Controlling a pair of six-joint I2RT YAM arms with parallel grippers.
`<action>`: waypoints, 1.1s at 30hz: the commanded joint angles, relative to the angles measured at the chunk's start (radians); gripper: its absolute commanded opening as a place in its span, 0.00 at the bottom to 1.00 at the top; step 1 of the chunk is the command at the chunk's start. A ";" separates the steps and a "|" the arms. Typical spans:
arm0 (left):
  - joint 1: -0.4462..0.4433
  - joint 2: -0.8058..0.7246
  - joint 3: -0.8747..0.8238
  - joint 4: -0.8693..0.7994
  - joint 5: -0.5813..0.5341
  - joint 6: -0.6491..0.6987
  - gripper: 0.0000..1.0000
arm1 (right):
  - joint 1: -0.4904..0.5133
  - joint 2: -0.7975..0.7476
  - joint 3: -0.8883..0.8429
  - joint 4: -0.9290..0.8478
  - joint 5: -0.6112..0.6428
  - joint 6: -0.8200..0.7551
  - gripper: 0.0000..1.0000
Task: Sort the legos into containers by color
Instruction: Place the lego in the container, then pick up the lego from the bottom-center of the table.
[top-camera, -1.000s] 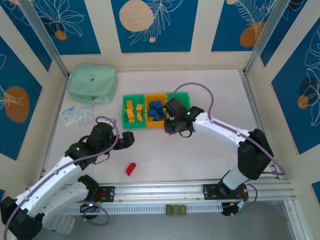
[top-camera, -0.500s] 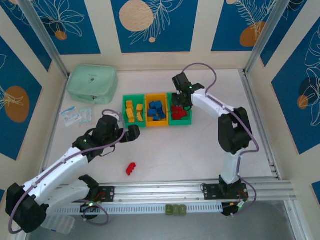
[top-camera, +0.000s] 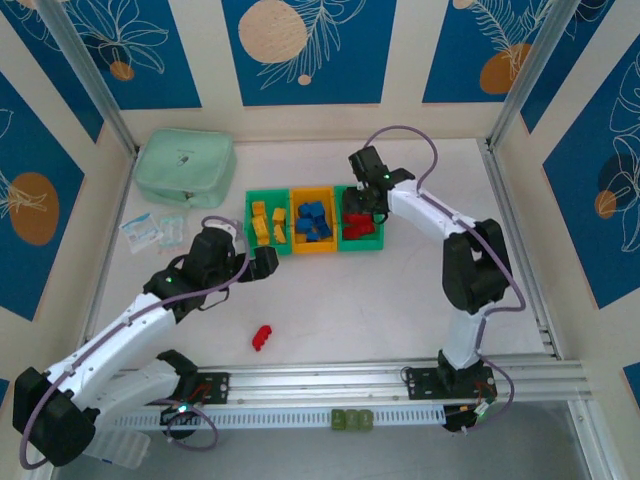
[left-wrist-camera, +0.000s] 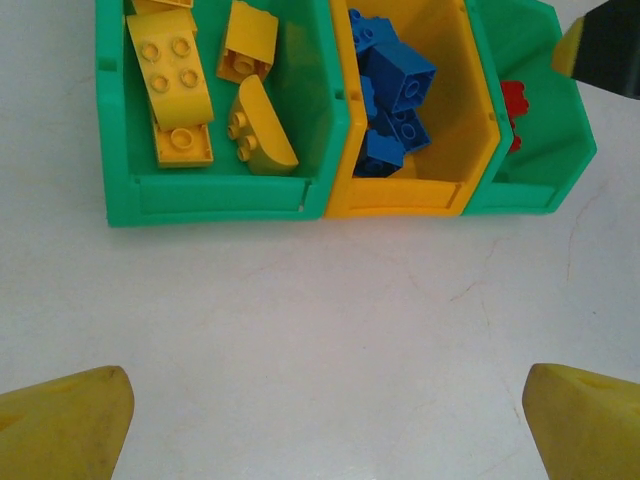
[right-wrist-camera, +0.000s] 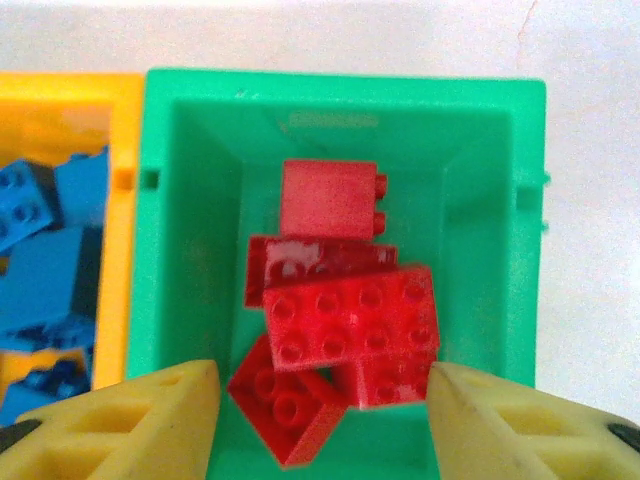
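Right fingers (right-wrist-camera: 110, 425) widened above studded red legos (right-wrist-camera: 345, 320).

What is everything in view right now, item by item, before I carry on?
yellow legos: several, yellow, in the left green bin
blue legos: several, blue, in the middle orange-yellow bin
red legos: at least four, red, piled in the right green bin
loose lego: one, red, on the table, nearer the left arm
pouch: one, mint green, far left corner
packets: two, clear, left of the bins
left tool: one, yellow fingers, open, above the table in front of the bins
right tool: one, yellow fingers, open, over the right green bin
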 joint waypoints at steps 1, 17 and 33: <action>0.015 -0.022 0.018 0.004 0.020 0.013 0.99 | 0.044 -0.085 -0.039 -0.007 -0.028 -0.012 0.60; 0.029 -0.184 -0.024 -0.169 -0.031 -0.007 0.99 | 0.390 -0.269 -0.270 0.055 -0.098 -0.067 0.73; 0.031 -0.328 -0.042 -0.358 -0.073 -0.048 0.99 | 0.691 -0.123 -0.390 0.268 -0.257 -0.116 0.85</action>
